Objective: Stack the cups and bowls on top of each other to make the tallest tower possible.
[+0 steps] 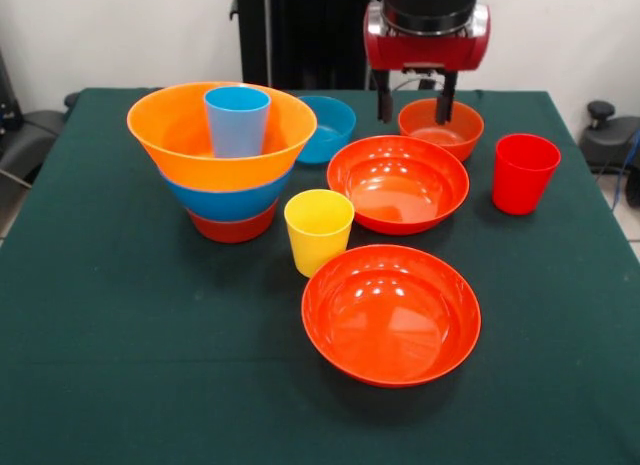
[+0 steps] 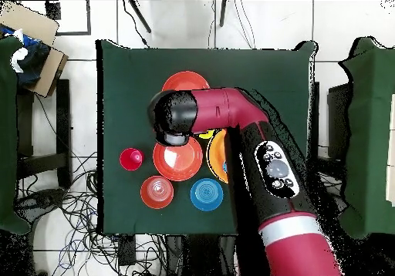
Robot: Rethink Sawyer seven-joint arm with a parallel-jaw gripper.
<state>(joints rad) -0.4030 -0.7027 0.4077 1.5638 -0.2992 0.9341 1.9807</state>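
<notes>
The tower stands at the left: the huge orange bowl (image 1: pixel 222 145) nested in the large blue bowl (image 1: pixel 228 200), on a small red-orange bowl (image 1: pixel 233 227), with the light blue cup (image 1: pixel 237 120) upright inside. The yellow cup (image 1: pixel 319 230) stands in front of it. Two wide red-orange bowls (image 1: pixel 398 183) (image 1: pixel 390 313) lie in the middle. The small blue bowl (image 1: pixel 325 130), another small red-orange bowl (image 1: pixel 440 130) and the red cup (image 1: pixel 525 172) stand apart. My gripper (image 1: pixel 415 107) hangs open and empty high above the near edge of the farther wide red-orange bowl.
The table has a dark green cloth (image 1: pixel 120 365). In the overhead view my arm (image 2: pixel 262 165) hides most of the tower. A cardboard box (image 2: pixel 31 34) and cables (image 2: pixel 69 211) lie on the floor beside the table. The black pedestal (image 1: pixel 300 35) stands behind.
</notes>
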